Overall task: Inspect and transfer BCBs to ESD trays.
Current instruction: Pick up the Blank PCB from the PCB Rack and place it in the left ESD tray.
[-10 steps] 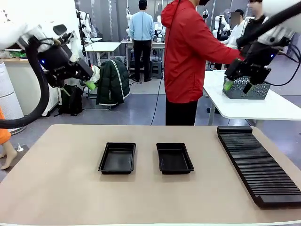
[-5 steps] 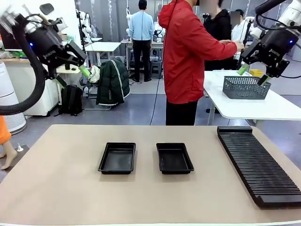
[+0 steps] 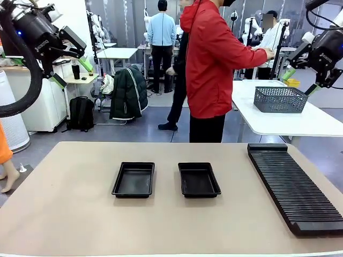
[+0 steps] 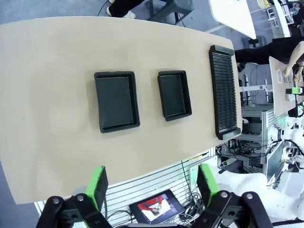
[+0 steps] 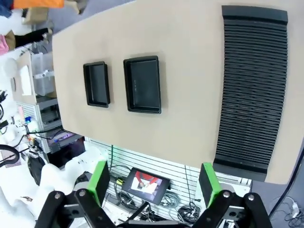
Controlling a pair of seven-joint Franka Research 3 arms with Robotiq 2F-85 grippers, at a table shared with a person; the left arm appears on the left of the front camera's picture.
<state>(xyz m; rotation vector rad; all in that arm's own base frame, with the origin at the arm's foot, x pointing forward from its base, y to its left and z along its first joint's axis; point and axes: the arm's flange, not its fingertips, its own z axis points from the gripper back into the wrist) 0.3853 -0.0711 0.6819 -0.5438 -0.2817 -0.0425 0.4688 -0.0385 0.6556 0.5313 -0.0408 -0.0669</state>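
On the table (image 3: 69, 203), left tray (image 3: 134, 179) and right tray (image 3: 199, 179) sit side by side, both bare inside. At right the rack (image 3: 292, 187), edge cut off. Behind, a basket (image 3: 280, 99) (contents unclear). Up high, left gripper (image 3: 72, 73) and right gripper (image 3: 300, 82) — fingers spread wide, holding nothing.

Lab: white workbenches (image 3: 316, 122), alu framing (image 4: 254, 142) w/ cables (image 4: 231, 153), grey floor (image 3: 150, 128).

Front view looks across the bench (image 3: 64, 214) at the person (image 3: 214, 64); both wrist views look down from high, sharing trays (image 3: 134, 179) and rack (image 3: 295, 187).
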